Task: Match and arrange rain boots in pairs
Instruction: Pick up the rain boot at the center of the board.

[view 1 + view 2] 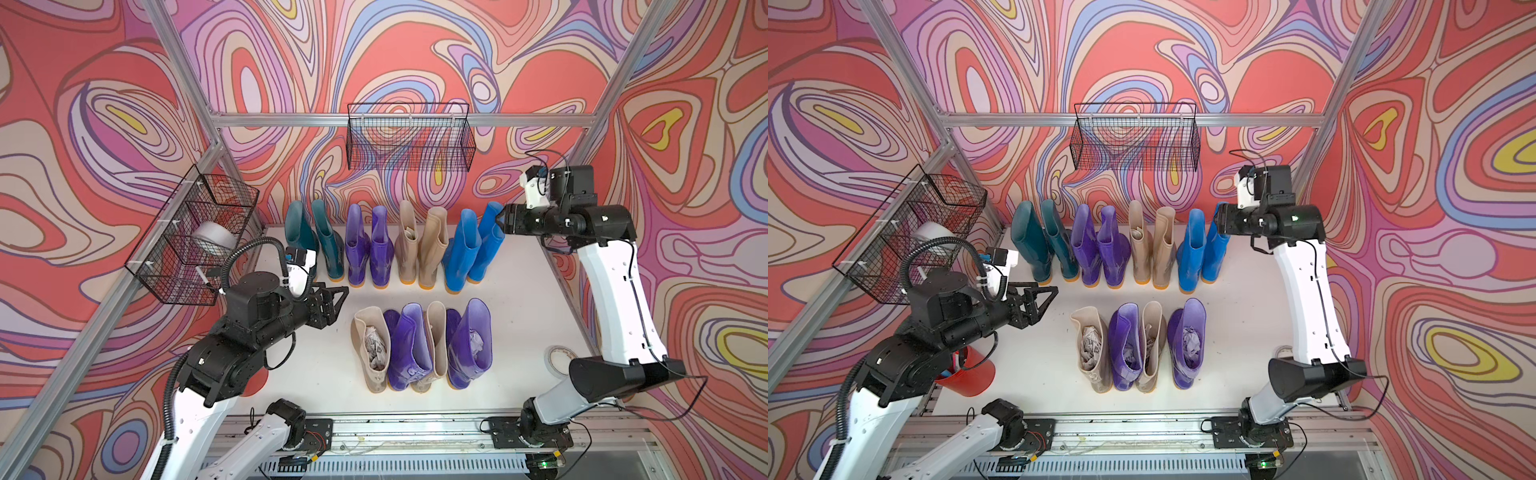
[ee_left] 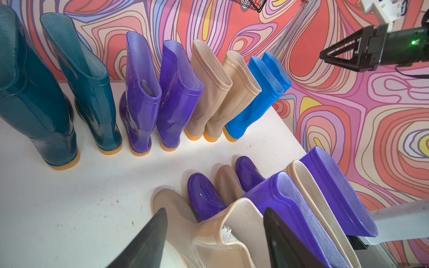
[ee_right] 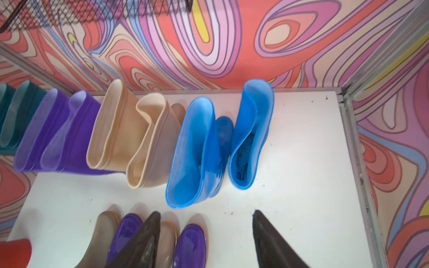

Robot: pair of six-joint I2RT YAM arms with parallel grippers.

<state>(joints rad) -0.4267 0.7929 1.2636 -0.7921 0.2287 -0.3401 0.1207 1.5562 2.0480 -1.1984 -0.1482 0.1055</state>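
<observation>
Left gripper [image 1: 337,306] hangs with jaws apart and empty; right gripper [image 1: 503,222] is the same. Just ahead of the left gripper stands the front row: beige boot [image 1: 372,349], purple boot [image 1: 405,347], second beige boot [image 1: 436,340], second purple boot [image 1: 471,338]. Colours alternate, hence unmatched. All four stand upright, long axis vertical, toes toward the back row [image 1: 380,249], whose blue end sits below the right gripper. Risk, as judged: the four touch flank to flank, so lifting one likely drags or topples its neighbour. A soft shaft may also fold in the pinch.
</observation>
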